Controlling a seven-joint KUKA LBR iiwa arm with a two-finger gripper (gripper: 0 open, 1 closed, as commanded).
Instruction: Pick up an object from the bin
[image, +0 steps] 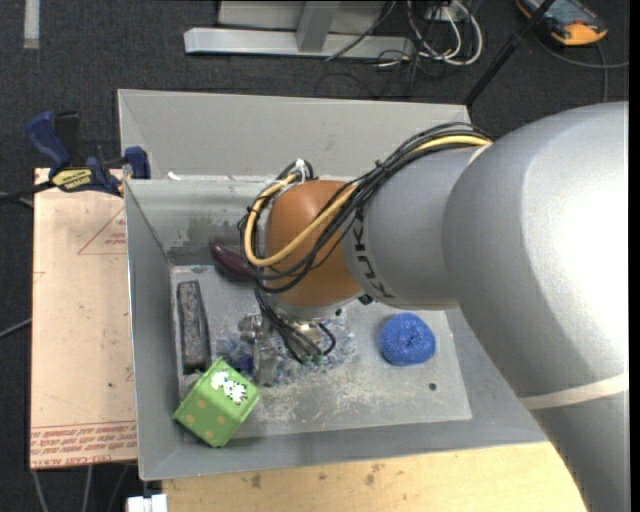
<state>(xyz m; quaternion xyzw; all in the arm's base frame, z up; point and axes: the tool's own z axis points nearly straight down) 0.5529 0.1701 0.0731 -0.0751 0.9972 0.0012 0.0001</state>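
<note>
Closest, my grey arm (520, 250) reaches over the bin (300, 130); my gripper (272, 350) hangs above bluish scraps (343, 346) beside a green die (215, 403); open or clenched, I cannot tell.

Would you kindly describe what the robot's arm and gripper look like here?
The arm is thick, rounded and silver-grey, with dark lettering near its wrist. A rounded orange cover caps the wrist, with black and yellow cables looped over it. The gripper beneath is a small metallic assembly with thin wires.

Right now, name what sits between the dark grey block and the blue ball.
In the camera view, the jaws stand between the dark grey rectangular block and the round blue ball.
</note>
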